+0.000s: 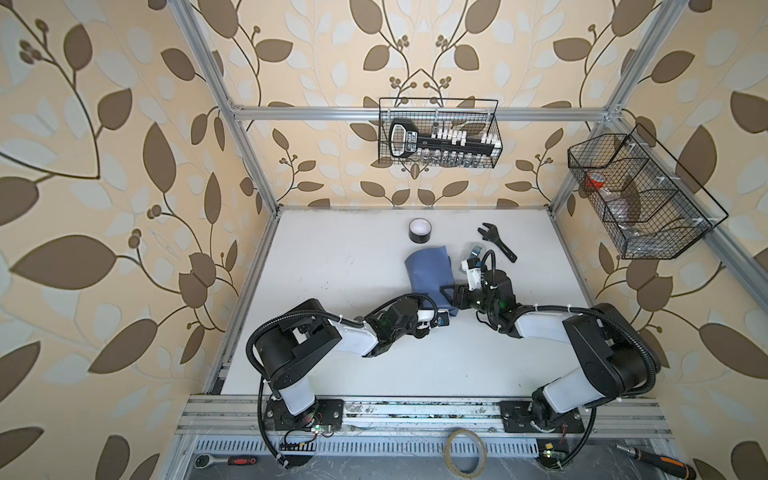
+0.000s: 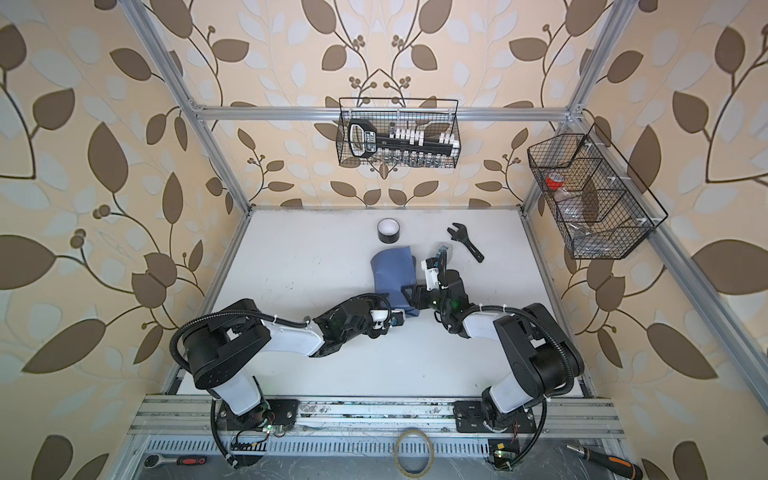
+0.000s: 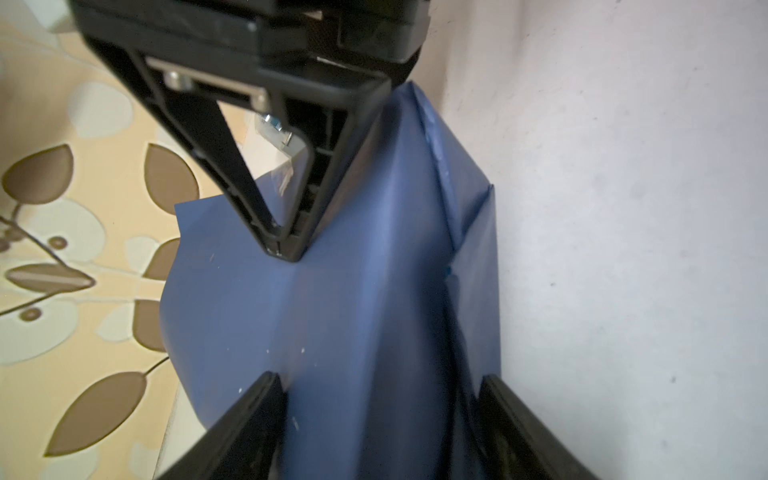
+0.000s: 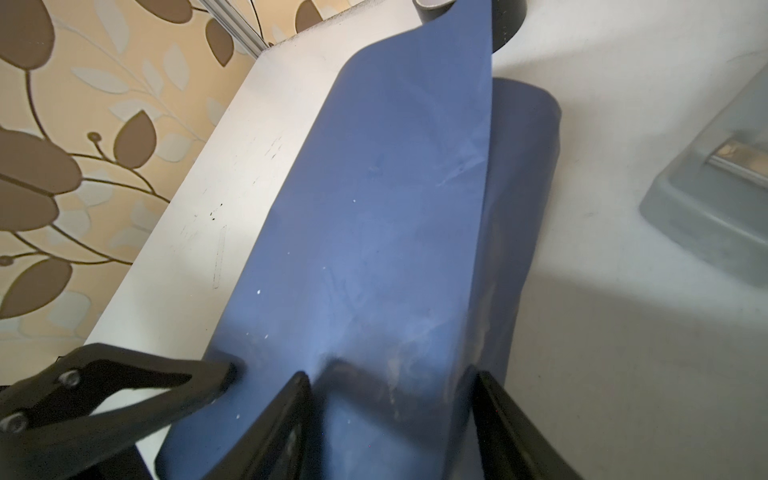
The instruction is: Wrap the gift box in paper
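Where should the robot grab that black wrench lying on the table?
Grab the wrench by the middle of its handle, coming straight down from above. It lies flat on the table, and the handle is its long, thin part, so it is easy to pinch across its width.

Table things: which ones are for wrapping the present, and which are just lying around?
For the job:
- large slate-blue sheet of paper, folded into a bundle
- gift box: not visible, presumably inside the bundle
- small clear-grey tape dispenser

Just lying about:
- black tape roll
- black metal adjustable wrench
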